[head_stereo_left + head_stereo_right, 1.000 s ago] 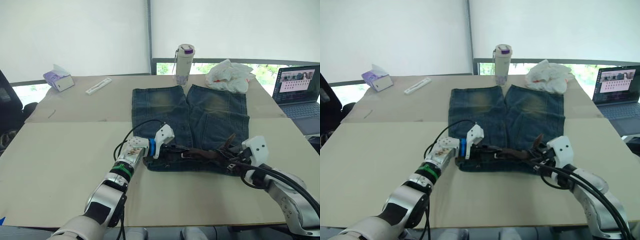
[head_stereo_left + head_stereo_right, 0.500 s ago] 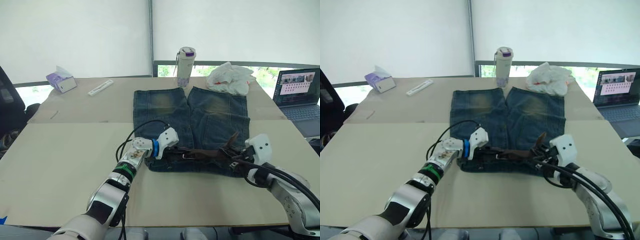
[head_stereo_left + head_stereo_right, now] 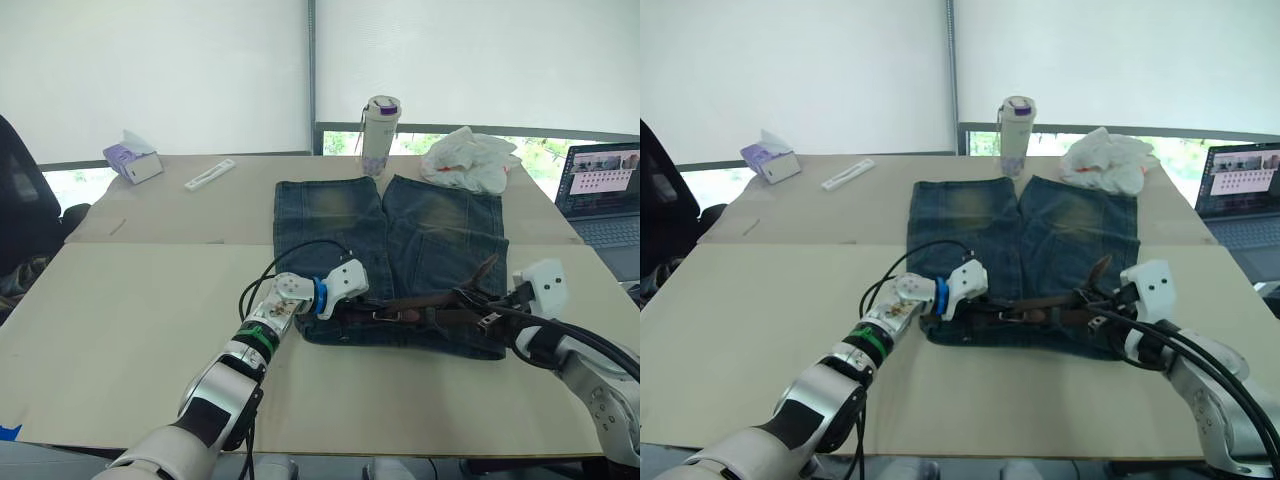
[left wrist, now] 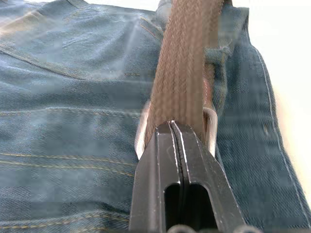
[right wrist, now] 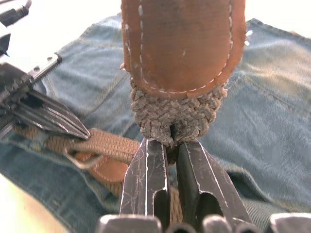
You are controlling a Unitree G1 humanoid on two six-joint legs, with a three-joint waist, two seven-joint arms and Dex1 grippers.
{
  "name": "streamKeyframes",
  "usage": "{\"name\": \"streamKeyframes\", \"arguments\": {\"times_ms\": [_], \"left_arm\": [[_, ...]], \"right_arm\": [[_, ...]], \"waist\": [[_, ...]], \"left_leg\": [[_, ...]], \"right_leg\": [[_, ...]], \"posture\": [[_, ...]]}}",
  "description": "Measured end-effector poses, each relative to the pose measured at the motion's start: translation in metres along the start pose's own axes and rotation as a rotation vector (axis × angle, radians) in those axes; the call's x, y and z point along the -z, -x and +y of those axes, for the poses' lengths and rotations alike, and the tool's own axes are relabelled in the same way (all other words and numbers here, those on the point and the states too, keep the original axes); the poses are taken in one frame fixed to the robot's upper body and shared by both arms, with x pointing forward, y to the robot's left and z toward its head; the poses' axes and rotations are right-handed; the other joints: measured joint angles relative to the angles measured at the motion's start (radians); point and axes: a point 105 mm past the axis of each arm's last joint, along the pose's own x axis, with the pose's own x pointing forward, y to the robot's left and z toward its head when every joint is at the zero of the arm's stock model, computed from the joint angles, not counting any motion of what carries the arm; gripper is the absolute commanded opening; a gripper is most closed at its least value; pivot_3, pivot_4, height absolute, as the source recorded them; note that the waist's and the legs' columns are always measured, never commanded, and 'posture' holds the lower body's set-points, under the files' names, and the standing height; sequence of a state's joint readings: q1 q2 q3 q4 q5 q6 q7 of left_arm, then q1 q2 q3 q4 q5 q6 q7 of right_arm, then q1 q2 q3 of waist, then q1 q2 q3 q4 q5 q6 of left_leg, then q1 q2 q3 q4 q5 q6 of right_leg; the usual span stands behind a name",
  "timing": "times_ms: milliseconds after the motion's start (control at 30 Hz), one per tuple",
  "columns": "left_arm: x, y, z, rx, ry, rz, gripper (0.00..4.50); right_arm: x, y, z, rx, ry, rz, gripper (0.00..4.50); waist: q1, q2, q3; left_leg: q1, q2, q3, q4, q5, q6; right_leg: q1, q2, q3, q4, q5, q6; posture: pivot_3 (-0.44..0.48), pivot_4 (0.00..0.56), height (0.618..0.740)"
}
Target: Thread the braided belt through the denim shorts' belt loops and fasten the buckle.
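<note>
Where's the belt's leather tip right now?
The braided belt lies along the waistband of the denim shorts; its tip rises at the robot's right, pinched in the right tool.

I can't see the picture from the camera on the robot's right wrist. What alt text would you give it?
The right pincer grips the braided belt close to its brown leather tip, which rises in front of the camera. Behind lie the denim shorts on the table, with the belt's silver buckle and the left pincer next to it.

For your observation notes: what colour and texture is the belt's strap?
Brown and braided, the braided belt shows best in the left wrist view.
</note>
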State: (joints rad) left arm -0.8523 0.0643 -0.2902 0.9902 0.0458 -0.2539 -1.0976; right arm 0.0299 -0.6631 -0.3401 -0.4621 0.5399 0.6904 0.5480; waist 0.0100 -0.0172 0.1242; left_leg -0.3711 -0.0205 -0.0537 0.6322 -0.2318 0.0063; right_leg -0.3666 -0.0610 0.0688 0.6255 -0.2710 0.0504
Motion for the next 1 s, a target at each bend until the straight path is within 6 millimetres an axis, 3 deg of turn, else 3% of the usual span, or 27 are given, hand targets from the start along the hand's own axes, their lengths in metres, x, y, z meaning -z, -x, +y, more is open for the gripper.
{"name": "streamKeyframes", "arguments": {"times_ms": [233, 700, 867, 1000], "left_arm": [[0.005, 0.007, 0.001, 0.001, -0.005, 0.021, 0.05], [0.014, 0.023, 0.014, -0.081, 0.059, 0.019, 0.05], [0.0, 0.031, 0.019, -0.108, 0.219, -0.169, 0.05], [-0.018, 0.031, 0.018, -0.074, 0.204, -0.248, 0.05]], "right_arm": [[0.011, 0.0, -0.007, 0.035, -0.01, 0.064, 0.0], [0.014, -0.001, -0.006, 0.036, -0.02, 0.087, 0.0], [0.008, -0.001, -0.007, 0.049, -0.07, 0.033, 0.0], [-0.007, -0.004, -0.007, 0.057, -0.147, -0.064, 0.0]], "waist": [[-0.002, 0.001, 0.0], [-0.008, 0.002, -0.002], [-0.014, 0.002, -0.002], [-0.014, 0.003, -0.002]], "left_leg": [[0.0, 0.0, 0.0, 0.0, 0.0, 0.0], [0.0, 0.0, 0.0, 0.0, 0.0, 0.0], [-0.005, 0.0, -0.001, 0.0, 0.0, 0.0], [-0.006, 0.0, -0.001, 0.001, 0.0, 0.0]], "right_leg": [[0.0, 0.0, 0.0, 0.0, 0.0, 0.0], [0.0, 0.0, 0.0, 0.0, -0.001, 0.002], [-0.005, 0.0, 0.0, 0.001, 0.0, 0.0], [-0.006, 0.0, 0.0, 0.001, 0.0, 0.0]], "posture": [[0.0, 0.15, 0.74], [0.0, 0.15, 0.74], [0.0, 0.15, 0.74], [0.0, 0.15, 0.74]]}}
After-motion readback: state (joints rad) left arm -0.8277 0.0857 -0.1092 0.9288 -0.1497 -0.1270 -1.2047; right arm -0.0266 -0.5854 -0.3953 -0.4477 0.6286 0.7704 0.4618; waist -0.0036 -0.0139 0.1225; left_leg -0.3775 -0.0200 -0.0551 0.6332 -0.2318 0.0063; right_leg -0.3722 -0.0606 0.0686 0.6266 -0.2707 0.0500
